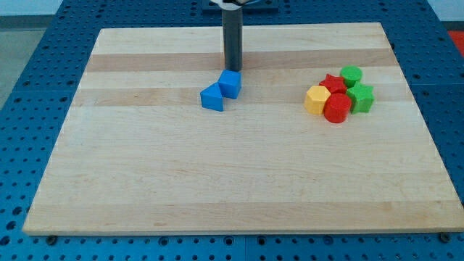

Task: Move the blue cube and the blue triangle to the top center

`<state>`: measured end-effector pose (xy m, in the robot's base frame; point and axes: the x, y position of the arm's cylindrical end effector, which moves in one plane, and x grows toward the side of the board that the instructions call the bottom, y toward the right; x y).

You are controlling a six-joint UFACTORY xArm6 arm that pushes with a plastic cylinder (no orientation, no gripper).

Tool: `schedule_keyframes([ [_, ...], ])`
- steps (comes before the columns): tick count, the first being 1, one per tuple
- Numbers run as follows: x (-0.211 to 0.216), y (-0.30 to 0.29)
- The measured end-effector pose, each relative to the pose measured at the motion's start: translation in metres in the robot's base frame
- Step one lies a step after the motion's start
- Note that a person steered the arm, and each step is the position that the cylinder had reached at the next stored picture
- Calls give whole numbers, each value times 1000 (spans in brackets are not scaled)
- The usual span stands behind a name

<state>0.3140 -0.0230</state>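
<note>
No claw fitted, only my tip point(233, 69) just above the blue cube point(230, 83), blue triangle point(212, 97) touching its lower left, both on the counter point(217, 181) above centre; better swing round below the pair, then push slowly toward the top edge.

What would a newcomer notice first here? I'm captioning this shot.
The dark rod, my tip just above the blue cube, which touches the blue triangle near the board's top center. On the view's right sits a tight cluster of red, yellow and green blocks.
</note>
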Motion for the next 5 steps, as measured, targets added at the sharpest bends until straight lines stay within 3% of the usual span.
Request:
schedule_keyframes([
  [4,-49,-5],
  [5,-23,-1],
])
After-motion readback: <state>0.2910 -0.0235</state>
